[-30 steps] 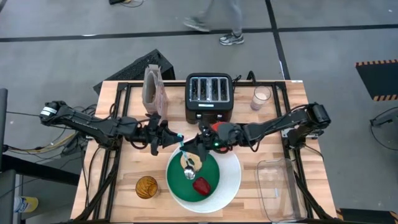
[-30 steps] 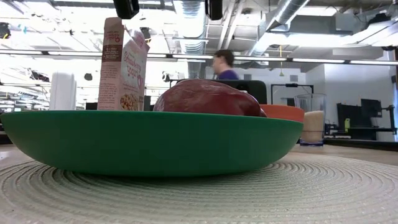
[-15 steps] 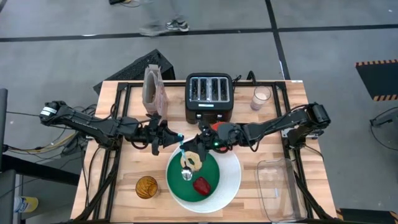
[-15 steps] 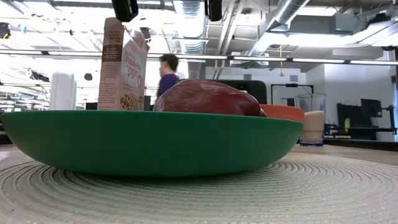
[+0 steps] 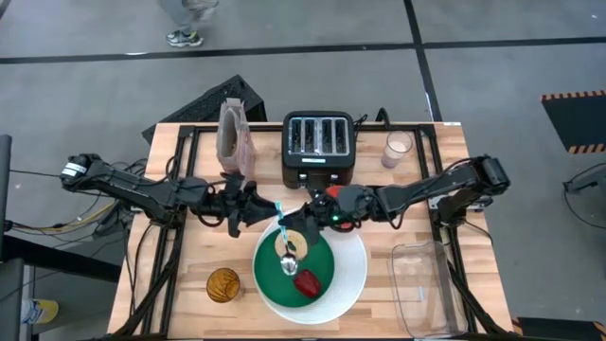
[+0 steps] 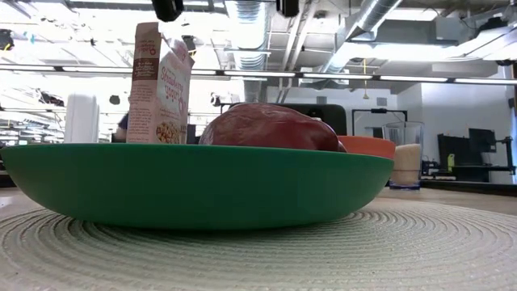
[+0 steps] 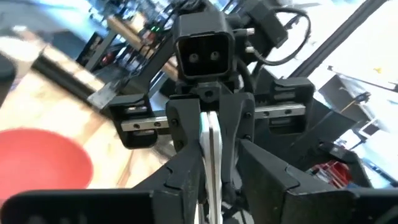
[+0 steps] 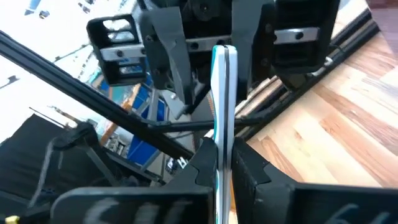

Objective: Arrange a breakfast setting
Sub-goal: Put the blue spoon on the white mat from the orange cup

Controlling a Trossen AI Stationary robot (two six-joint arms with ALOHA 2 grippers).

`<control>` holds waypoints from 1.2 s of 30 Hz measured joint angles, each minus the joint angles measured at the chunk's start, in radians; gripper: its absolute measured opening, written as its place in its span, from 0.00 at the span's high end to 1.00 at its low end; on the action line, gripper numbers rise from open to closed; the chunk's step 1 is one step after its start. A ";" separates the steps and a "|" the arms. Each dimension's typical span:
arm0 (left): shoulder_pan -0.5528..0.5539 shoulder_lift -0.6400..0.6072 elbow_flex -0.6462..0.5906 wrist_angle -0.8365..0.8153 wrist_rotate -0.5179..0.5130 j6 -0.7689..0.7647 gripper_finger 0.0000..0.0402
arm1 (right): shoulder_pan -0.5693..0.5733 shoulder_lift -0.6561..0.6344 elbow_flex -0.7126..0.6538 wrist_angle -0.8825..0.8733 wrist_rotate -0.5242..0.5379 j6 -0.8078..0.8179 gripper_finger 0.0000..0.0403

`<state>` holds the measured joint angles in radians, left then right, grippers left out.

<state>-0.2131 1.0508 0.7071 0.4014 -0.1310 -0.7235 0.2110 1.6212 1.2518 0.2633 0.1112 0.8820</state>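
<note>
One spoon, two plates

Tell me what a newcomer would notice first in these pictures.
First, both arms meeting at the table's middle: the left gripper and right gripper face each other across the blue-handled spoon, and the right gripper is shut on its handle. Just below, the green plate sits on the white plate, carrying the bagel half and the red fruit. Behind them stand the black toaster and the cereal box.
</note>
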 joint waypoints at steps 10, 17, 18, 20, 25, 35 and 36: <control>0.005 -0.026 0.000 0.041 0.008 0.006 0.70 | 0.017 -0.151 0.002 -0.264 0.074 0.007 0.91; 0.004 -0.049 0.002 0.039 0.020 0.007 0.70 | 0.032 -0.295 0.000 -0.369 0.128 -0.060 0.91; 0.004 -0.050 0.001 0.034 0.021 0.006 0.70 | 0.032 -0.316 0.000 -0.374 0.128 -0.071 0.91; 0.004 -0.053 0.001 0.036 0.022 0.006 0.70 | 0.034 -0.362 0.000 -0.404 0.128 -0.094 0.91; 0.004 -0.053 0.001 0.033 0.021 0.006 0.70 | 0.056 -0.479 0.001 -0.470 0.189 -0.130 0.90; 0.004 -0.053 0.001 0.023 0.021 0.005 0.70 | 0.133 -0.672 0.000 -0.748 0.362 -0.135 0.90; 0.004 -0.053 0.001 0.022 0.020 0.005 0.70 | 0.144 -0.685 0.000 -0.763 0.381 -0.135 0.90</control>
<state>-0.2092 0.9981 0.7078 0.4236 -0.1106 -0.7185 0.3550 0.9361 1.2518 -0.4994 0.4927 0.7473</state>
